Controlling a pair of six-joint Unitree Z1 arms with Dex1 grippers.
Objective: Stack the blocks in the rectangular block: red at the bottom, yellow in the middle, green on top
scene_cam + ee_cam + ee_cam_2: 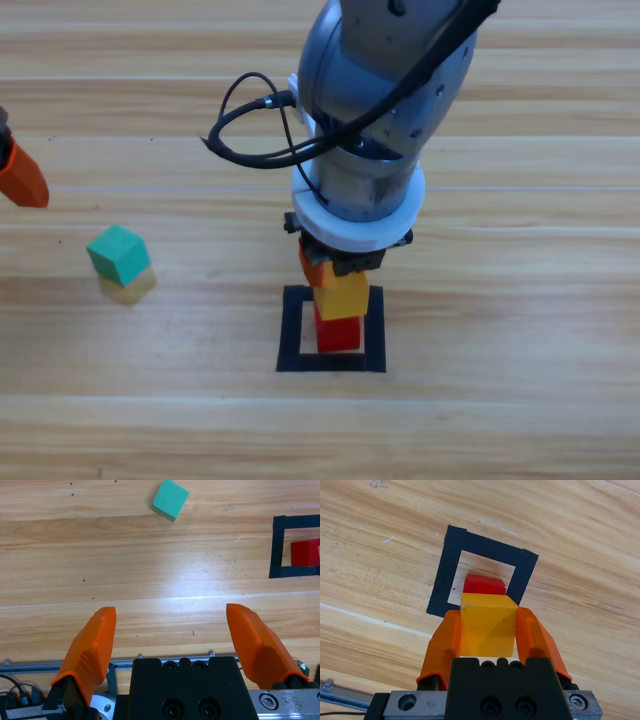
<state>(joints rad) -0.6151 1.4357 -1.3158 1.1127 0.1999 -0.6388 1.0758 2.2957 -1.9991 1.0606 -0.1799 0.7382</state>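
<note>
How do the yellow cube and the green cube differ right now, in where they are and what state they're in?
The yellow cube is clamped in the right claw directly over the red cube inside the black tape square; the green cube sits free on the bare table, left of the square. The open left claw is well short of the green cube. Both look like plain cubes of similar size.
</note>
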